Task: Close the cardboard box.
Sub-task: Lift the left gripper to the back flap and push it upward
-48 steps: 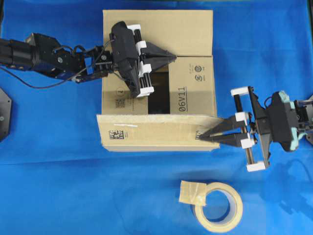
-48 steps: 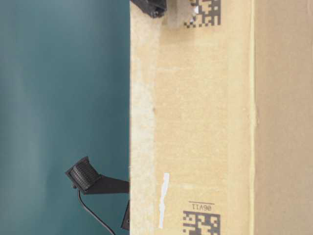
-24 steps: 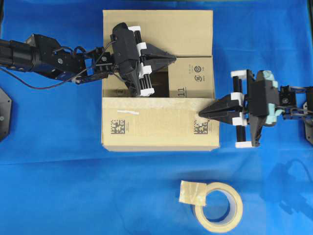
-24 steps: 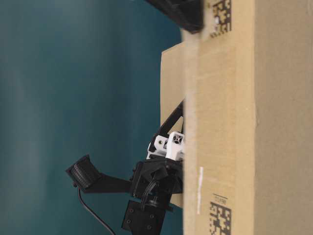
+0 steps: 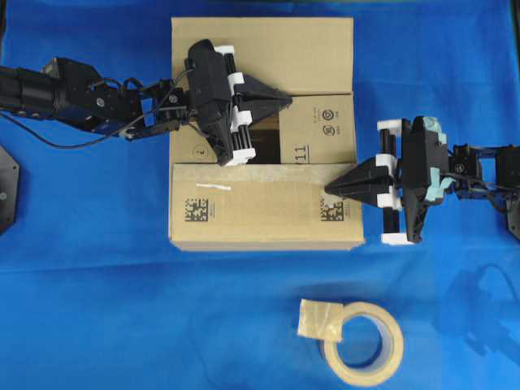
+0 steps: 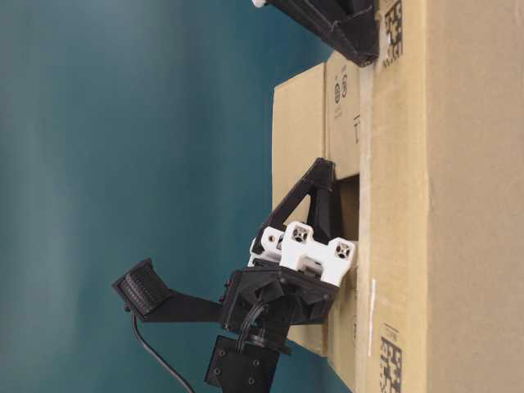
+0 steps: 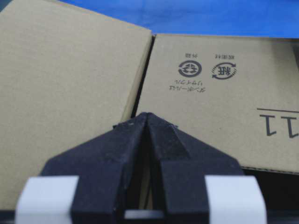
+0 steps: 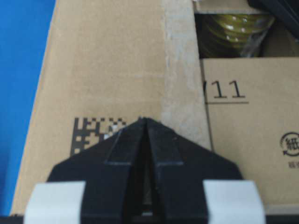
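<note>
1. Fingers of the left gripper [image 5: 280, 97] pressed together into one black wedge, nothing between them; same closed wedge in the left wrist view [image 7: 147, 116].
2. Fingers of the right gripper [image 5: 331, 188] likewise together with nothing held, tip pointing left, seen closed in the right wrist view [image 8: 144, 122].
3. Cardboard box [image 5: 309, 49] sitting in the middle of the blue table [image 5: 97, 309], toward the far side, long edges running left to right.
4. Far flap [image 5: 301, 53] still open, folded out away from the top; near flap [image 5: 260, 207] folded down flat, bearing two black square codes and a short white strip.
5. Right inner flap [image 5: 321, 134] lying down between them, printed with recycling marks and the digits "11" at the edge of the near flap.
6. Dark gap [image 5: 264, 142] left open in the middle of the top, between the far and near flaps, partly under the left gripper.
7. Left gripper reaching in from the left over the box top, tip above the seam between far flap and right inner flap.
8. Right gripper coming in from the right, tip on the right end of the near flap, just beside the right-hand square code [image 5: 331, 211].
9. Yellowish round things [image 8: 233, 30] visible inside the gap in the right wrist view, too unclear to name.
10. Roll of beige tape [image 5: 366, 341] lying flat on the table, near side, well apart from the box, loose end sticking out at its left.
</note>
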Robot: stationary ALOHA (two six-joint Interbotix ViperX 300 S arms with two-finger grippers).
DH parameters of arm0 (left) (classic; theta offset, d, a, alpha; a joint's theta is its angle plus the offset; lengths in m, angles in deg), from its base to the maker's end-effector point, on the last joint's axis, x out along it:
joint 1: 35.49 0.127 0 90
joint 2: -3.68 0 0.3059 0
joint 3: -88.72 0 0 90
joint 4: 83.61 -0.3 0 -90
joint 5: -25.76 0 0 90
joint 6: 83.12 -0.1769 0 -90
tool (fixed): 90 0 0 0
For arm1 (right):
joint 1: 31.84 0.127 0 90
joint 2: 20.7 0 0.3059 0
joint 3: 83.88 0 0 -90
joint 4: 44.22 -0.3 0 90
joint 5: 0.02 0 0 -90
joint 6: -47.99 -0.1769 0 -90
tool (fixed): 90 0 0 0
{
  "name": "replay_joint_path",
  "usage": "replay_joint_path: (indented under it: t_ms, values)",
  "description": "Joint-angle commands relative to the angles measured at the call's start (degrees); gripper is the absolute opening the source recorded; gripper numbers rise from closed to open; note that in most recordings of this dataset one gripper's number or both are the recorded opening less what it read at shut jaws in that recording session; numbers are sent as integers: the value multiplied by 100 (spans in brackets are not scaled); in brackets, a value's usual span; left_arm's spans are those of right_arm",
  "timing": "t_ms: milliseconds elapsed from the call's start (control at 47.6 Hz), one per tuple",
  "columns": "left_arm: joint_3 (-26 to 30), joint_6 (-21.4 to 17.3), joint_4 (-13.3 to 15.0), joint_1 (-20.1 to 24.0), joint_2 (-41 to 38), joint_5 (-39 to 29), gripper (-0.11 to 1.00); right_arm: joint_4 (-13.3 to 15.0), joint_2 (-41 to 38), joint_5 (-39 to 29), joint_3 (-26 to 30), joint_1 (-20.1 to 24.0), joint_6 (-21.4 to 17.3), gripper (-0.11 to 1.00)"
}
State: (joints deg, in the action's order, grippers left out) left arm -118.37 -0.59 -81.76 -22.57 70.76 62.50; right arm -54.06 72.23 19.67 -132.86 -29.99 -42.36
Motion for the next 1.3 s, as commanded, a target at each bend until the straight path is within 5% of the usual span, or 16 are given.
replay_joint_path:
  t_ms: [0,147,504,861,1282]
  values:
    - [35,9,0,0,97,26,0,-18,18,26,53,-18,9,0]
    - [44,35,0,-9,237,-62,0,-18,18,26,62,-18,9,0]
    - [431,-62,9,123,1362,-1521,0,-18,9,53,62,-18,9,0]
    - [1151,-44,9,1151,1573,-2848,0,-9,9,62,62,-18,9,0]
    - [3182,-149,-9,1521,492,-6609,0,-9,18,105,44,-18,18,0]
